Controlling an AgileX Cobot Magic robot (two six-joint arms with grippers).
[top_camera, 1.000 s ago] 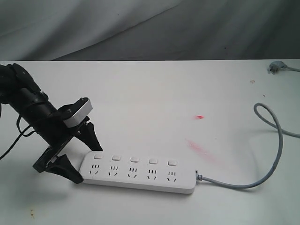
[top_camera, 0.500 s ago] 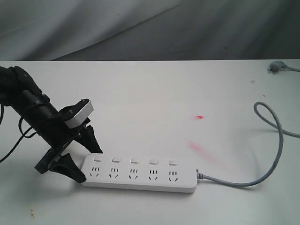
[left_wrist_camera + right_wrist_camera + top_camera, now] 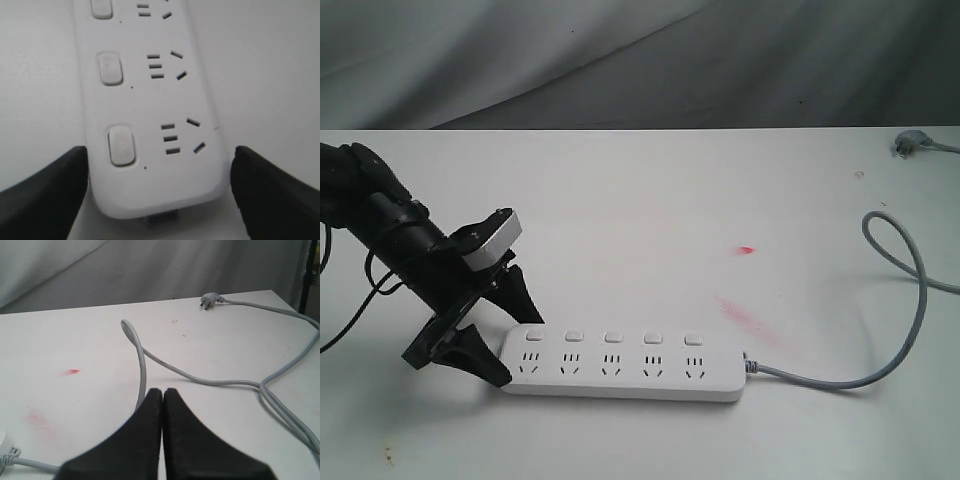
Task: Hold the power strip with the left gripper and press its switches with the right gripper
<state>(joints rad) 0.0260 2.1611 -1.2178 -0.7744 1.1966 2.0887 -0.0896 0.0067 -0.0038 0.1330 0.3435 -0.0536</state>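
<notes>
Currently, power strip [image 3: 620, 365] lies flat on worktop [image 3: 650, 200], long axis crosswise, cord [image 3: 910, 300] end toward your right side. Your left tool [image 3: 515, 349] grasps opposite end, one finger on each long edge. Your right tool [image 3: 162, 390] clenched, empty, well apart beyond cord end; switches [image 3: 610, 336] face up.

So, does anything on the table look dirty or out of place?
Yes: two red stains on the white table, beyond the cord end of the power strip: a small bright spot and a fainter pink smear nearer the strip.
</notes>
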